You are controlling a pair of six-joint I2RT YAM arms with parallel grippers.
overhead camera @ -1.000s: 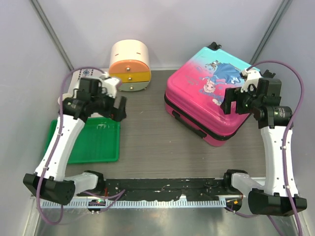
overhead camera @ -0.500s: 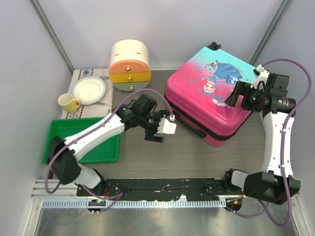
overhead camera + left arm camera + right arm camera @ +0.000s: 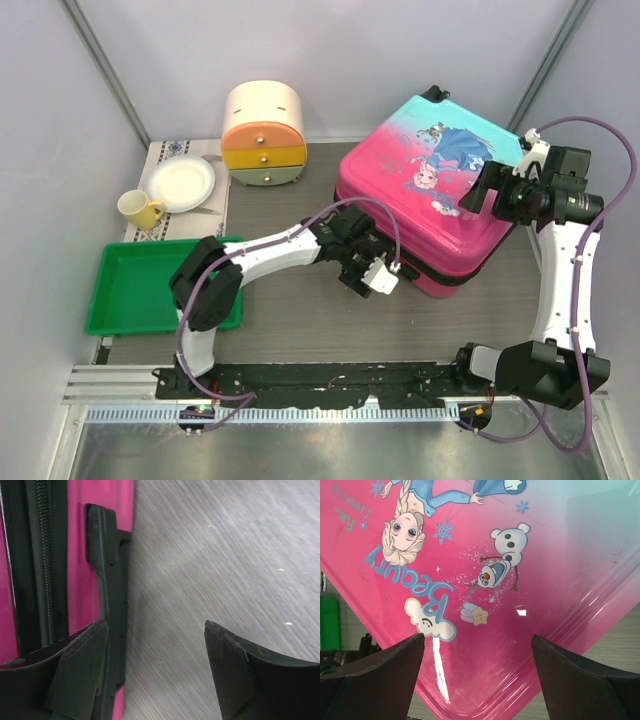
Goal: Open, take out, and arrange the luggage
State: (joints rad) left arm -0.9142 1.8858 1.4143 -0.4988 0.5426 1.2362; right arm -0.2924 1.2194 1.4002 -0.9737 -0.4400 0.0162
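Observation:
The luggage lies flat at the right of the table, its pink and turquoise lid with the cartoon print facing up and shut. Its black zip and black side handle run along the near-left side. My left gripper is low at that side, open. One of its fingers overlaps the handle's far end, and bare table shows in the left gripper. My right gripper hovers open over the lid's right corner. In the right wrist view the gripper frames the pink lid.
A round cream-and-orange drawer box stands at the back. A green tray lies at the left. Behind it a white plate and a yellow mug rest on a patterned mat. Grey walls close in both sides.
My left arm has swung from above the green tray across the table to the luggage's near-left side, its jaws narrowing a little. The right gripper shifted slightly right over the lid.

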